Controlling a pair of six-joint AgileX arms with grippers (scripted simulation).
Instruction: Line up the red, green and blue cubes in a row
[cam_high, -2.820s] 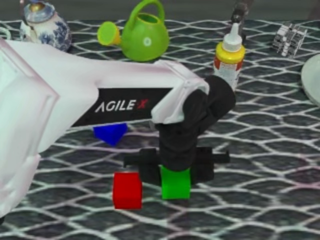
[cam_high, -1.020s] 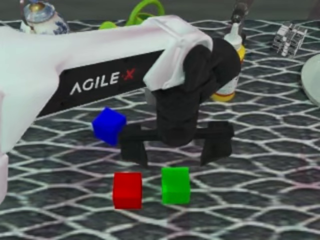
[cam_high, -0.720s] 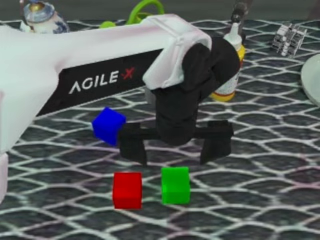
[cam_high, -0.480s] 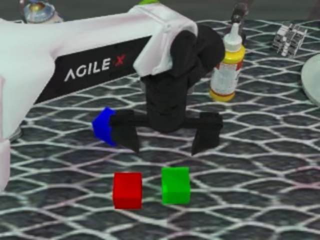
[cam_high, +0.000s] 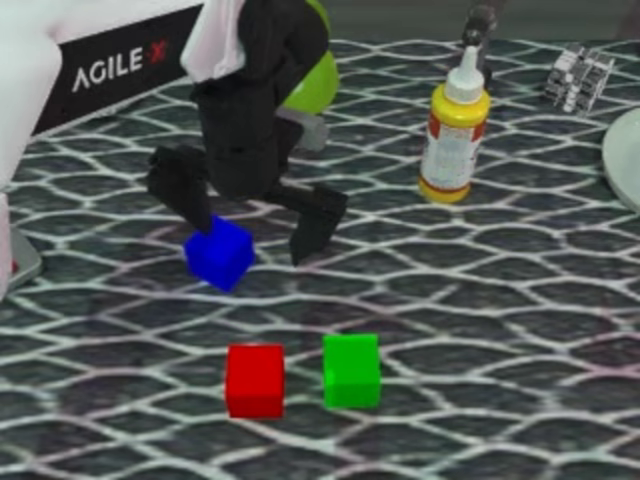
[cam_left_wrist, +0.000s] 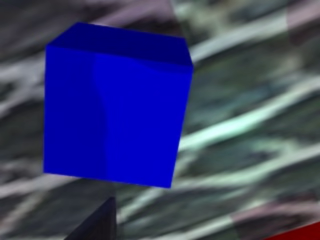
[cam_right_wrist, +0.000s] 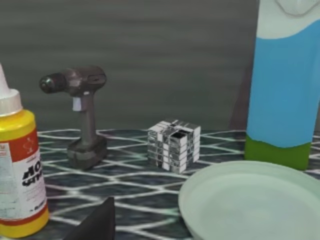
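Red cube (cam_high: 255, 380) beside green cube (cam_high: 351, 370) in row; blue cube (cam_high: 219, 253) apart behind, turned askew.

A dark tabletop (cam_high: 520, 330) covered in a pale, net-like pattern of wavy white lines fills nearly the whole top view. Behind its far edge runs a plain grey wall (cam_right_wrist: 150, 50) with faint horizontal banding, evenly lit and without windows.

Taking the yellow squeeze bottle with a white nozzle and red label (cam_high: 453, 135) as landmark: just behind it, against the wall, stands a dark grey power drill (cam_right_wrist: 80, 117). Further right of the bottle sits a black-and-white patterned puzzle cube (cam_high: 580, 75), and beyond that, at the table's right edge, a pale round plate (cam_right_wrist: 250, 205). A tall blue, white and green container (cam_right_wrist: 287, 85) rises behind the plate.
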